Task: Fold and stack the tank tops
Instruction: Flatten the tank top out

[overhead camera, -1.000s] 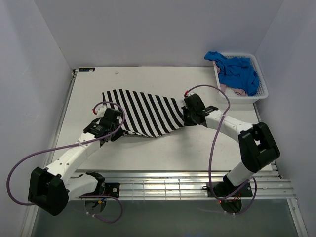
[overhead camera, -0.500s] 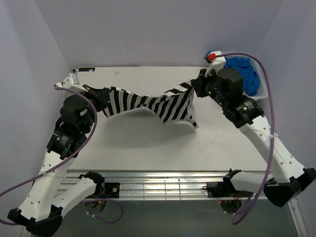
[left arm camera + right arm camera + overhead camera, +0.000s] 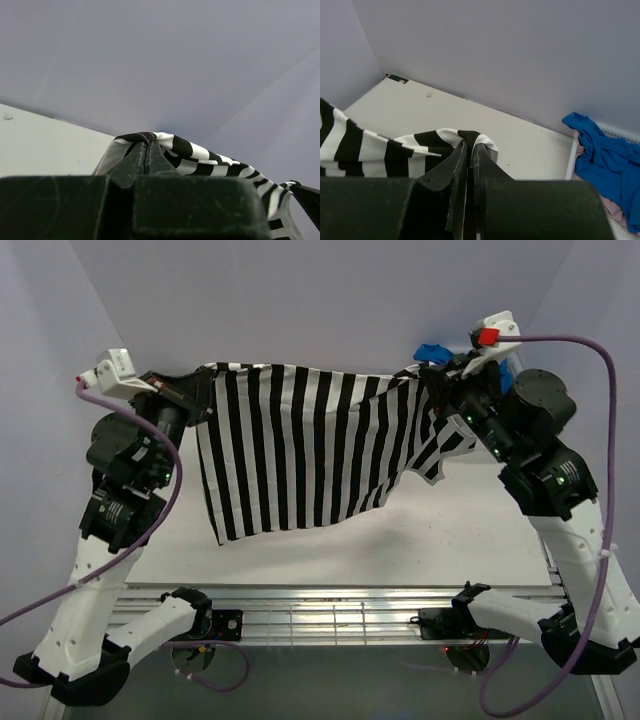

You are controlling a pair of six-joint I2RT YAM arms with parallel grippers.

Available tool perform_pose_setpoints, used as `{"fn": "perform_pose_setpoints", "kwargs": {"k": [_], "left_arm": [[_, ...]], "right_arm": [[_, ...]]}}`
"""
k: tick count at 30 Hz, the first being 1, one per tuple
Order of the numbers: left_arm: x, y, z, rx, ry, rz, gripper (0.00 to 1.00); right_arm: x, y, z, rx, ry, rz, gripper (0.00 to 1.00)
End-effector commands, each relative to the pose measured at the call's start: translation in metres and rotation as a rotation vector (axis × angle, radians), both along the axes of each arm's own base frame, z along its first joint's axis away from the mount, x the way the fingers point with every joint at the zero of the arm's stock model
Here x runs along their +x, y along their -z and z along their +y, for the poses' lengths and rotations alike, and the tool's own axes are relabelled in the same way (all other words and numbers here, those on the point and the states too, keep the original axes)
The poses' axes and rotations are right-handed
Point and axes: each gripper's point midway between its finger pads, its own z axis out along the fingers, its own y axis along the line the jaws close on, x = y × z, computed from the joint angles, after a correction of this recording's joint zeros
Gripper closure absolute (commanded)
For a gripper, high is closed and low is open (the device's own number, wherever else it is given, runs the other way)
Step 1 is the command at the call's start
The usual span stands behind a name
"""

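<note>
The white basket (image 3: 571,156) at far right holds the blue tank top (image 3: 602,155) bunched over the pink tank top (image 3: 616,212). Both arms reach high. The left gripper (image 3: 203,400) and right gripper (image 3: 432,382) are each clamped on a top corner of the striped tank top (image 3: 300,450), which hangs spread between them above the table (image 3: 300,560), long axis left-right, stripes vertical.

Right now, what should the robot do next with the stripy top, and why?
Probably lower both arms to lay the striped top flat on the table: the left gripper and right gripper each pinch one end, and it hangs spread out.
</note>
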Motion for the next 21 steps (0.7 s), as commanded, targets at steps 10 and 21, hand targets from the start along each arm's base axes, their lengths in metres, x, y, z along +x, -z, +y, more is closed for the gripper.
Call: {"fn": "perform_pose_setpoints", "kwargs": {"k": [10, 21], "left_arm": [[0.184, 0.027, 0.016, 0.166, -0.127, 0.148, 1.0], [0.181, 0.036, 0.029, 0.264, -0.099, 0.073, 1.0]], "right_arm": [[0.168, -0.001, 0.001, -0.117, -0.061, -0.006, 0.92], [0.141, 0.049, 0.021, -0.165, -0.324, -0.001, 0.92]]}}
